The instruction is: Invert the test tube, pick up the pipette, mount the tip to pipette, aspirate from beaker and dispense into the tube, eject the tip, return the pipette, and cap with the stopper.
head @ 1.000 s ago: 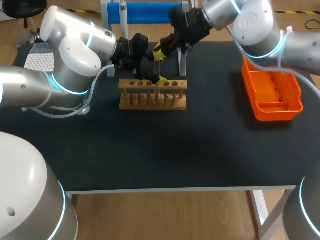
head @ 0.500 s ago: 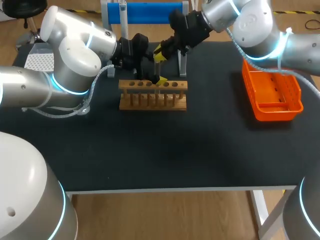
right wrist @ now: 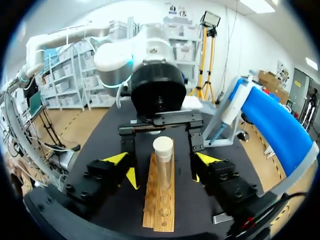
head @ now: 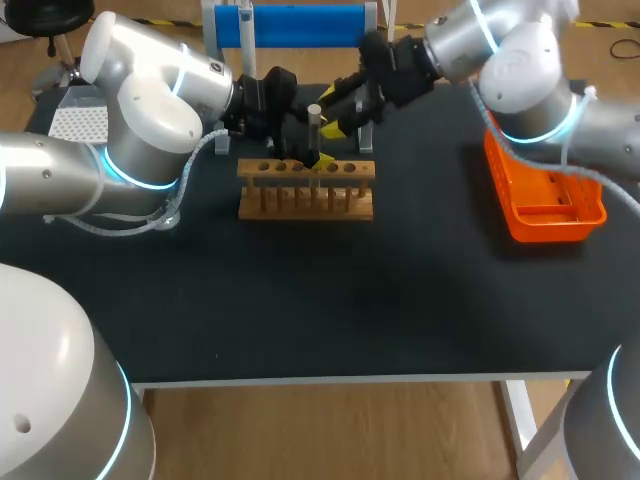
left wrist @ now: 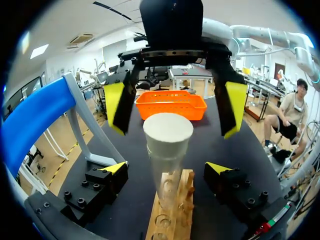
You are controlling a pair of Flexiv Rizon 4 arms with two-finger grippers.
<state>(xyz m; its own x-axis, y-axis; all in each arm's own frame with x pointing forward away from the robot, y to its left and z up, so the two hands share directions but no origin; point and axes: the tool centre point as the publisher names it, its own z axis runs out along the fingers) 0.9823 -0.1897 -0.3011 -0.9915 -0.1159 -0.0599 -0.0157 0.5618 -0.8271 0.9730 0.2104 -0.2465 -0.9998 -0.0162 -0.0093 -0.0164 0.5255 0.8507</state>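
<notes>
At the back middle of the desk [head: 300, 300] a wooden rack [head: 305, 190] stands, and the test tube [right wrist: 163, 172] sits upright in one of its middle holes. The stopper [right wrist: 163, 145], pale and round, is on the tube's mouth. The left tool [left wrist: 167, 169] comes in from the left and sits low at the rack. Its yellow tips are spread wide, one on each side of the tube, with a clear gap to the glass on both sides, so it grips nothing. The right tool [right wrist: 162, 161] comes in from the far right side, facing the left one across the rack. It is also spread, and nothing is pinched. From the left wrist camera the right tool's two yellow fingers [left wrist: 232, 107] hang apart at about stopper height beyond the tube, neither one touching the stopper. From the right wrist camera the tube stands just ahead, in line with the gap between its own tips. The rack's other holes that can be seen are empty. Behind the rack is a blue stand [head: 290, 25], and the pipette [right wrist: 224, 119] hangs on it, tip pointing down. An orange basket [head: 545, 190] sits at the right side of the desk, well apart from the rack. The head camera shows the two tools close together over the rack, with the tube between them.
</notes>
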